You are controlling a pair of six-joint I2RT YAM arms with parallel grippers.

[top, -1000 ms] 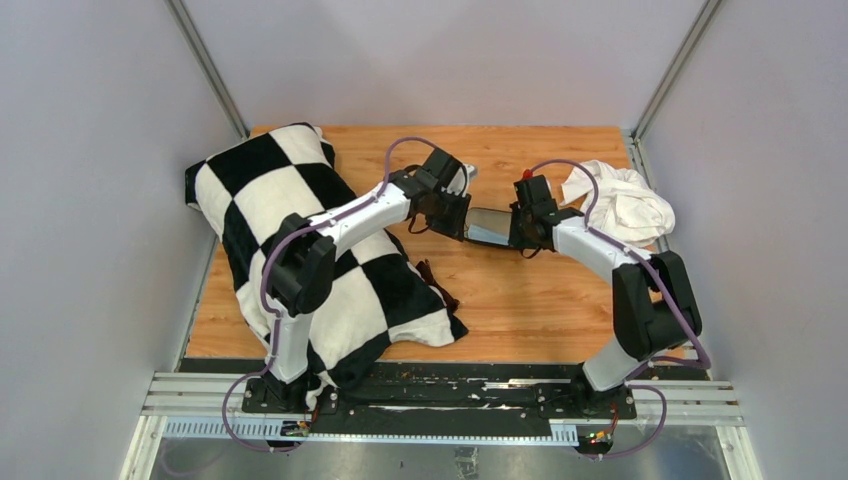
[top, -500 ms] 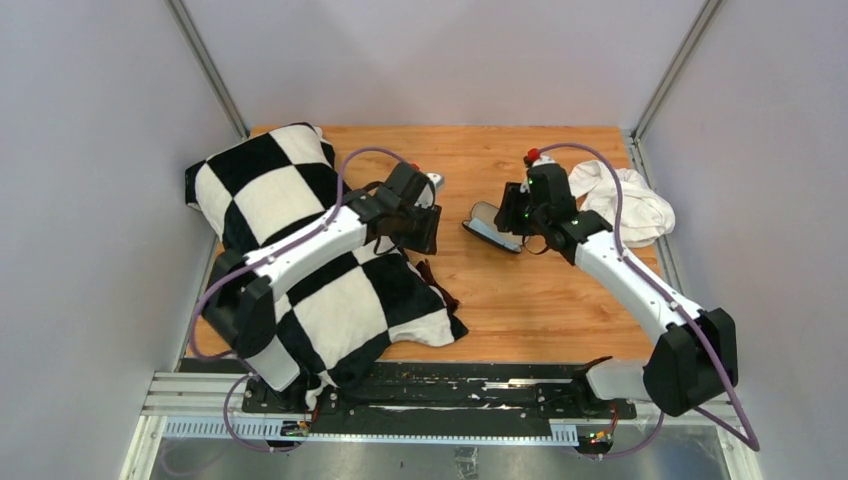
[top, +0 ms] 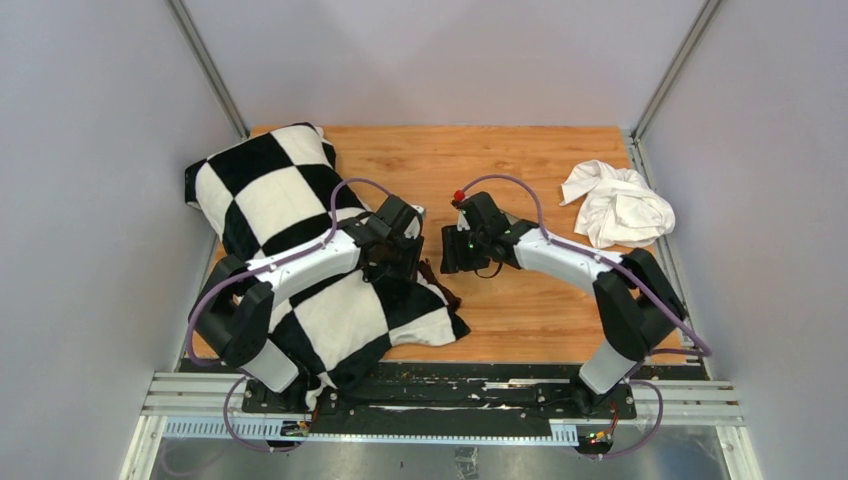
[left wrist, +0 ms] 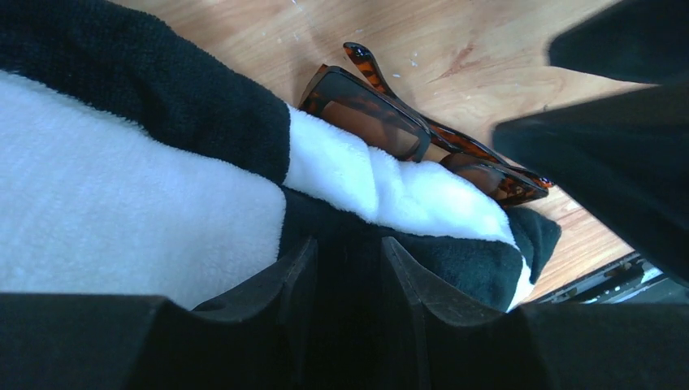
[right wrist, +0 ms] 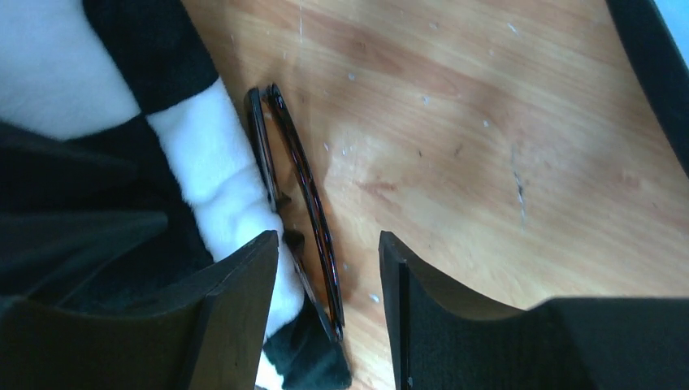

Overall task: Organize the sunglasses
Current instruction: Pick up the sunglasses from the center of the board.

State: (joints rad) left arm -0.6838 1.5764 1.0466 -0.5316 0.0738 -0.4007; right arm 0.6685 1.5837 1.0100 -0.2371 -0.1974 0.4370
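The sunglasses [top: 438, 284], dark reddish-brown with brown lenses, lie folded on the wood against the edge of the checkered blanket [top: 290, 210]. In the left wrist view the sunglasses [left wrist: 382, 122] sit partly hidden behind a white fold of the blanket [left wrist: 122, 195]. My left gripper [top: 402, 262] is low over the blanket's edge. Its jaws [left wrist: 348, 241] stand a little apart with only black blanket showing between them. My right gripper [top: 452, 255] is open just above the sunglasses. In the right wrist view its jaws [right wrist: 328, 236] straddle one end of the sunglasses [right wrist: 305, 187], not touching. The black case shows only in part.
The black-and-white blanket [right wrist: 203, 162] covers the table's left side. A crumpled white cloth [top: 618, 205] lies at the back right. The black base rail [top: 440, 385] runs along the near edge. The two grippers are close together.
Both grippers have moved nearer and leftward from mid-table to the sunglasses at the blanket's edge. The dark case the right gripper held still shows in part, and its jaws are now open.
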